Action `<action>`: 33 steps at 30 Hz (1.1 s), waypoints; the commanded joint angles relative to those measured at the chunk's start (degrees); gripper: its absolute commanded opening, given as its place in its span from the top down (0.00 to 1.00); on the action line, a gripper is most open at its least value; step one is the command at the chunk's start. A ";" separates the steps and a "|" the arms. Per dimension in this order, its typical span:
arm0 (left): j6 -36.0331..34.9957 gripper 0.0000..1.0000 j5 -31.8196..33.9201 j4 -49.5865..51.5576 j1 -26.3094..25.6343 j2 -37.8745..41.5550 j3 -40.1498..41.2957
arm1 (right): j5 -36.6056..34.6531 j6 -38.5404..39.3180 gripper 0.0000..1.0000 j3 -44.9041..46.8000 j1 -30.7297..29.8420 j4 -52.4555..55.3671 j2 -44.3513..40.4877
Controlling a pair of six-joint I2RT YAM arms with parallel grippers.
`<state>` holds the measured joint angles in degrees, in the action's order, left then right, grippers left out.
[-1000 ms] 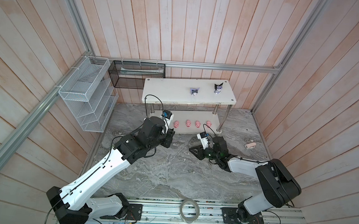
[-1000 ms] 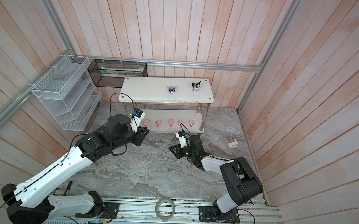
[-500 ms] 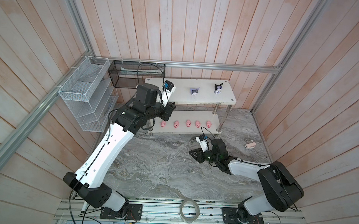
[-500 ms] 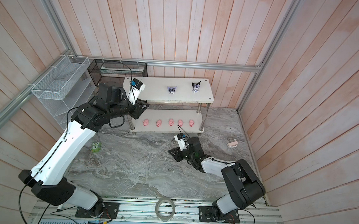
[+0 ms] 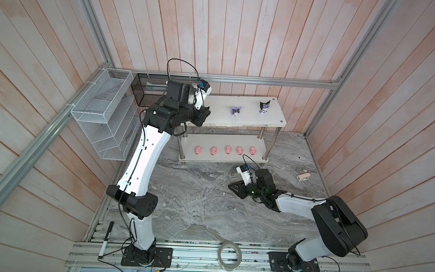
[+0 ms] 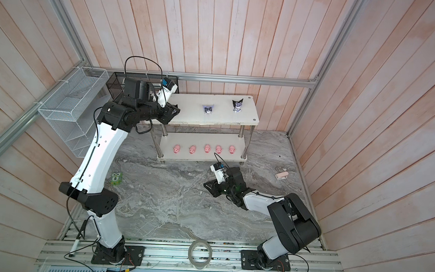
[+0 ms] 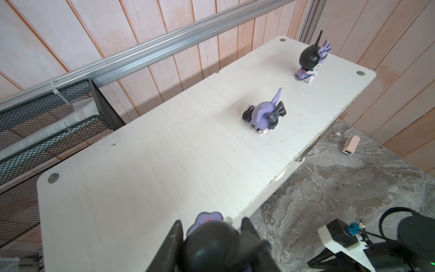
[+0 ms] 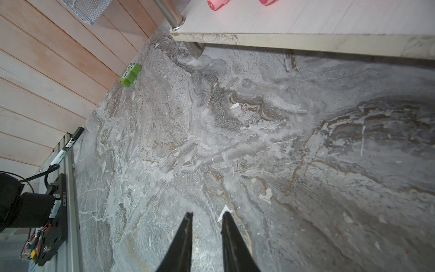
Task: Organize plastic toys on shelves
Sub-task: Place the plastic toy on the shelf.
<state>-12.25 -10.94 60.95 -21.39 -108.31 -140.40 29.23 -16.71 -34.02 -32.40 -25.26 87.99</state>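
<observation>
- The left gripper (image 7: 211, 221) is clamped on a small glossy black-and-lilac plastic figurine (image 7: 211, 245). Its dark wedge-shaped fingers (image 7: 175, 240) press either side of the figurine's round black head.
- In both top views this gripper (image 5: 205, 112) (image 6: 175, 110) is at the end of the top board next to the black metal mesh basket (image 5: 146, 93). The held toy seems to sit at the board's front edge, but whether it touches the board cannot be told.
- The white two-tier rack of flat rectangular boards on chrome legs (image 5: 251, 119) (image 7: 164, 164) has a matt, faintly scratched top with rounded corners and a metal cap at each one.
- Two more toys are on that top board, well apart from the gripper. A lilac pointed-eared figurine with black bows (image 7: 264, 115) (image 5: 235, 111) is near the middle, leaning over. A black-headed upright figurine in a lilac-and-white dress (image 7: 310, 61) (image 5: 264, 107) is near the far end.
- Five tiny smooth pink pig figures (image 5: 228, 149) (image 6: 206, 148) form a row on the lower board, apart from one another and from both grippers.
- The right gripper (image 8: 208, 213) (image 5: 235, 188) is low over the grey veined marble-patterned tabletop (image 8: 306, 141), in front of the rack. Its thin black tapered fingers (image 8: 188, 226) are slightly apart with nothing between them.
- A green blocky plastic toy marked "5" (image 8: 130, 75) (image 6: 116, 179) lies on the tabletop by the wooden wall.
</observation>
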 commanded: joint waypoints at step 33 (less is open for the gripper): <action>-2.77 0.64 -5.76 -0.80 4.76 -8.68 -4.93 | -0.63 -1.96 0.76 -0.73 -0.65 0.55 3.99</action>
<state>-14.00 -16.10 60.40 -16.95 -115.46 -144.03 28.47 -18.06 -34.00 -32.86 -25.02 90.87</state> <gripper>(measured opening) 0.359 0.239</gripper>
